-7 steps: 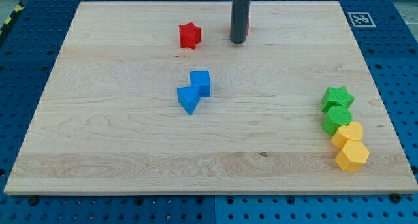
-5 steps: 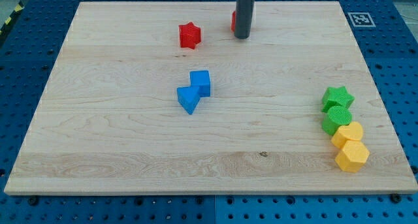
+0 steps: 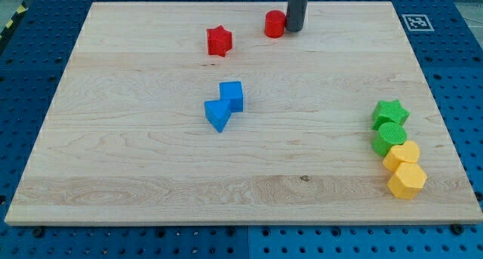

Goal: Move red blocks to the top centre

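The red star (image 3: 219, 41) lies near the board's (image 3: 136, 168) top edge, at about 11 o'clock from the centre. The red round block (image 3: 275, 23) sits at 12 o'clock, near the top edge. The rod holds nothing; my tip (image 3: 294, 30) touches that block at its 3 o'clock side. Two blue blocks (image 3: 225, 105) touch near the centre. At 4 o'clock, a green star (image 3: 389, 112), a green block (image 3: 389, 137) and two yellow blocks (image 3: 404, 169) form a touching column.
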Robot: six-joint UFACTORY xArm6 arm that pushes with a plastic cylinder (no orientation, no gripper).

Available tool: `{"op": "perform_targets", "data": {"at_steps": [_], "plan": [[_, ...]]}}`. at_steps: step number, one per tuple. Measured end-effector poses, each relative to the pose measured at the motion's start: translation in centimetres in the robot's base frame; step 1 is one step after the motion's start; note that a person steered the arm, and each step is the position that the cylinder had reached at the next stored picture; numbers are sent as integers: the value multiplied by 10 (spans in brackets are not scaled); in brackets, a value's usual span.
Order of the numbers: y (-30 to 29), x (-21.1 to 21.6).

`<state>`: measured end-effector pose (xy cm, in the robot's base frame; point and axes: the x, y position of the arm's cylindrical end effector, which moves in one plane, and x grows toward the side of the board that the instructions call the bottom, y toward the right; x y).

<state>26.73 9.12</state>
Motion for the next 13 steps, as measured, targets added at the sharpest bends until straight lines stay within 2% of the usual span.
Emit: {"op": "perform_targets", "data": {"at_steps": [2,5,6,7,8,10,13], "plan": [[0,12],[-6,112],[-42,123],[-111,121],[-160,93],[-150,57],[-160,50]]}}
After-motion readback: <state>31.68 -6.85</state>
